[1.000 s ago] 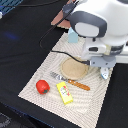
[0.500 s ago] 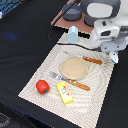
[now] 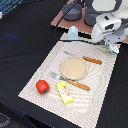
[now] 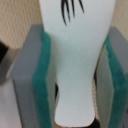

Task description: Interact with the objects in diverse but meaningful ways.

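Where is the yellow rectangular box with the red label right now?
In the exterior view, the yellow rectangular box lies on the striped placemat, between the shiny red vegetable on its left and the wooden-handled fork.

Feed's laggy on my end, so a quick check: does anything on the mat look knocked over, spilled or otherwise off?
Nothing stands out. The tan plate sits centred on the placemat with cutlery either side, the red pepper and yellow box lie apart near its front edge, nothing spilled. The gripper is shut on a white piece, held between the green pads.
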